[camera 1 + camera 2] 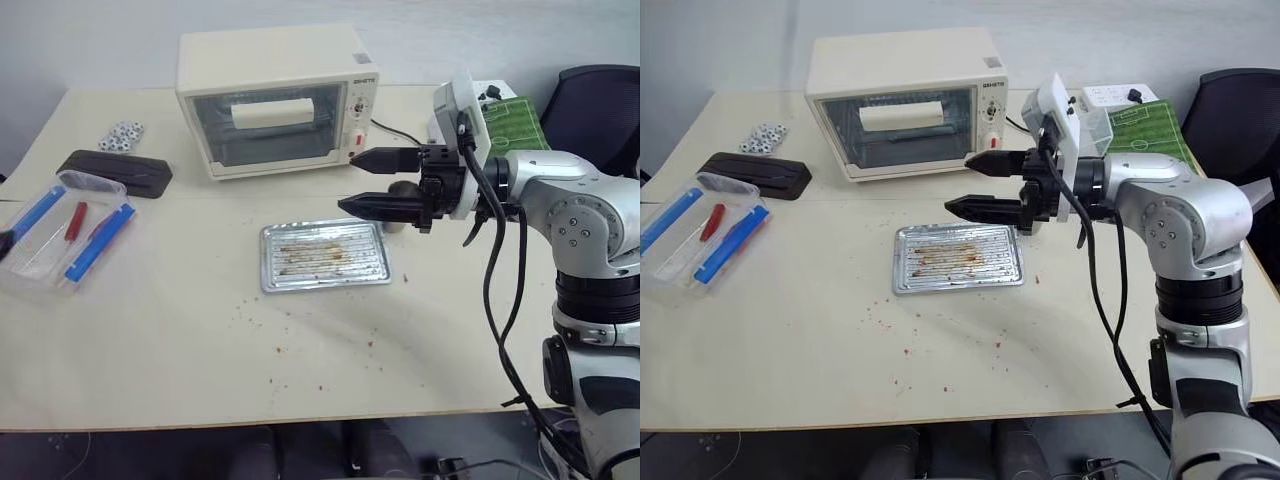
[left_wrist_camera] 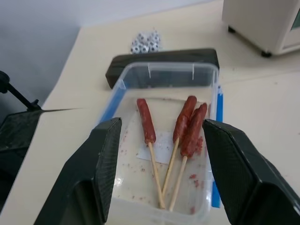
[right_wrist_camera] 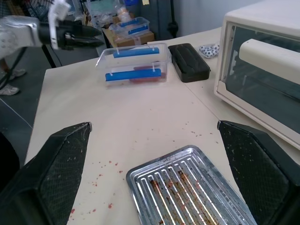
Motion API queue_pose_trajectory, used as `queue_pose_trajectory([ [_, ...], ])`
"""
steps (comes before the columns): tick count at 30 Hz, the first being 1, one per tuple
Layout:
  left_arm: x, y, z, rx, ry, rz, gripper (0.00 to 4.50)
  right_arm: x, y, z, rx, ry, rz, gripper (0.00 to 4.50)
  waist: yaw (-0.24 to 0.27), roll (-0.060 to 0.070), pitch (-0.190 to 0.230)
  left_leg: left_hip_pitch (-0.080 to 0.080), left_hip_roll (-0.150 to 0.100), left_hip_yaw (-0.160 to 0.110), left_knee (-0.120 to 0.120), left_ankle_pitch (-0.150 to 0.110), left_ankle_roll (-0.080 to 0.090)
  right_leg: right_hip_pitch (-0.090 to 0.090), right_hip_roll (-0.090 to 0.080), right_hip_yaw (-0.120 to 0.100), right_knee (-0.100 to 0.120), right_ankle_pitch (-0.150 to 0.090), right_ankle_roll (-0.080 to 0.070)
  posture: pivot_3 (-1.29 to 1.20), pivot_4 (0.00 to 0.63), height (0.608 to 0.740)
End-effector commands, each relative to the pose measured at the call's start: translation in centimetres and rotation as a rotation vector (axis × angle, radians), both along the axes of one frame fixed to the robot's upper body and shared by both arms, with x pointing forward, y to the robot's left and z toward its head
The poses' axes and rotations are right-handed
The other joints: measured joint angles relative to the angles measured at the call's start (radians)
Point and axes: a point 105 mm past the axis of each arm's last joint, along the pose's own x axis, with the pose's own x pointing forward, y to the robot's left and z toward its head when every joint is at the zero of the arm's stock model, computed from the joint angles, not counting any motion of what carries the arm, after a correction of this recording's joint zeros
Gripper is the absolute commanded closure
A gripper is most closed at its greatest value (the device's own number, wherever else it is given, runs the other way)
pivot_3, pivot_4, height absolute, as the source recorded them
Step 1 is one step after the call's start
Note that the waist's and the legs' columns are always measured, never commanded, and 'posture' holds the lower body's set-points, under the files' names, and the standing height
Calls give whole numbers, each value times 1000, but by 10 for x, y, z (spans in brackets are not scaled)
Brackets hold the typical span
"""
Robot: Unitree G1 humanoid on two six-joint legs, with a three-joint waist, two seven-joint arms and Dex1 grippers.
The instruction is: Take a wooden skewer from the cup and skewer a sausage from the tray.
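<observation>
Right gripper hangs open over tray – left gripper open above skewered sausages

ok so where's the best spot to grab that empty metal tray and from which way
Probably by a short end of the tray, pinching its rolled rim from above: one finger inside, one outside. It lies flat and shallow, so the raised rim is the only graspable edge. The right gripper hovers open near that end.

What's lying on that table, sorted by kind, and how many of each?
Skewered sausages in the clear plastic box: 3
Clear plastic boxes: 1
Metal trays: 1
Toaster ovens: 1
Black cases: 1
Small black-and-white balls: a cluster, too small to count
Total of these without the balls: 7
</observation>
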Motion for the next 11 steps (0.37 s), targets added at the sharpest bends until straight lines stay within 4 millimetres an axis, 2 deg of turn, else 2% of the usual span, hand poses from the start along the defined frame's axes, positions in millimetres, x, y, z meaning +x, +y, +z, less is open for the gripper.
queue_pose_trajectory([
  [1, -35, -14, 20, -38, -44, -50, 1687, -1, -8, 11, 12, -60, -18, 0, -1, 0, 0, 0, 0, 0, 0, 0, 0, 0, 0, 0, 0, 0, 0, 0, 150, 740],
  [4, -59, -9, 23, -68, -30, -13, 1687, 1, -10, 9, 9, -59, -25, 0, 0, 0, 0, 1, 0, 0, 0, 0, 0, 0, 0, 0, 0, 0, -1, 0, 150, 740],
  [7, -89, 13, 22, -93, 8, 70, 1687, 3, -10, 8, 12, -58, -24, 0, -2, 0, 0, 1, 0, -1, -1, 0, 0, 0, 0, -1, 1, -1, -2, 0, 150, 740],
  [9, -93, 27, 21, -97, 10, 119, 1687, 5, -9, 8, 19, -58, -24, 0, -1, 0, 0, 2, 0, -1, -1, 0, 0, 0, 0, -1, 1, -1, -2, 0, 150, 740],
  [11, -89, 30, 23, -80, 8, 126, 1687, 6, -8, 8, 26, -56, -23, 0, 0, 0, 0, 2, 0, -1, -1, 0, 0, 0, 0, -2, 1, -1, -3, 0, 150, 740],
])
